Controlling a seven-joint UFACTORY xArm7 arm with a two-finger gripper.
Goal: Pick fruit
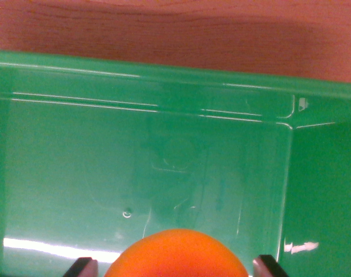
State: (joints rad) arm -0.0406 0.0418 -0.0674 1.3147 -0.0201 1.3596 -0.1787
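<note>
The orange [176,254] is seen at the bottom edge of the wrist view, sitting between the two dark fingertips of the gripper [175,266]. One fingertip [82,266] shows to the wrist view's left of the fruit, the other to its right. Both stand just beside the fruit's sides, but whether they press on it cannot be told, since the contact line falls below the frame. Spread about as wide as the fruit; grip state unconfirmed.

Location of the fruit: over the floor of the green bin [164,75], near the side closest to the camera. Whether resting on the floor or raised off it cannot be told.

Recommended handling, as a judgement:
- Keep the fruit between the fingertips.
- Hold steadily; round, smooth skin likely to roll or slip sideways.
- Lift straight, clear of the bin walls.
- Watch the wall at the wrist view's right, the nearest one.

Count:
- Orange: one.
- Bin: one, otherwise empty where visible.
- Fingertips: two.
- Wooden table [175,34]: one, beyond the far rim.
</note>
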